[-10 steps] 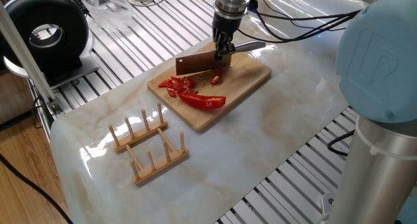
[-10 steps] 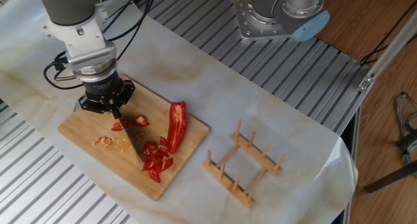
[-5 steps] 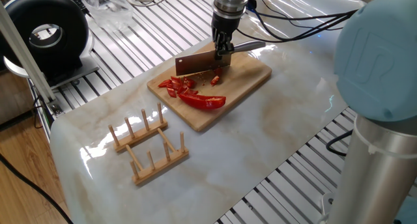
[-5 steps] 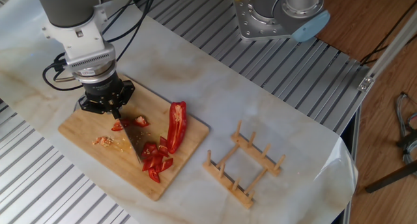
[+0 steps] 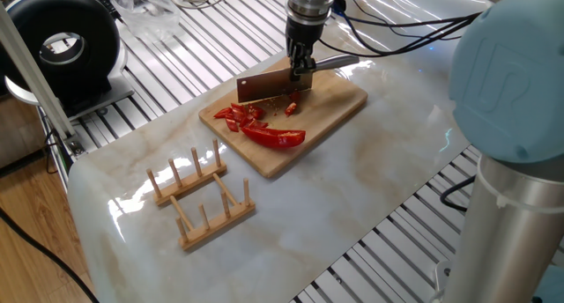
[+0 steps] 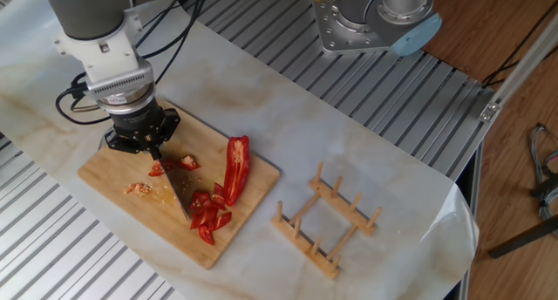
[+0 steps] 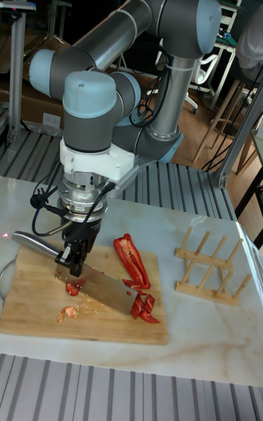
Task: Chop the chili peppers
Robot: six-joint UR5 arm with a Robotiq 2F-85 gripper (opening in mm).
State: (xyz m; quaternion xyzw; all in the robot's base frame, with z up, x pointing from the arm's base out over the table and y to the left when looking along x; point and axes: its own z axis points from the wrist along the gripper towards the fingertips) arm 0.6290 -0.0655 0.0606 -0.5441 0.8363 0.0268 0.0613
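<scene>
The arm is the biggest thing here; it reaches down over the table; on the table lies a wood board, right under the pincer; off to the far side of the board from the pincer stands a small wood rack, well apart and not in the way.

The pincer is clamped on the thin back of a knife's blade, next to the handle; the blade runs out from the pincer across the board, with its edge down at the board.

The peppers lie on the board; one long half lies past the blade, on the side away from the pincer; its long line runs about the same way as the blade, so I think the knife must turn or the half must be cut at a slant; a heap of cut bits sits by the blade tip; a few bits lie just under the pincer.

Some cut bits lie between the blade and the long half.
</scene>
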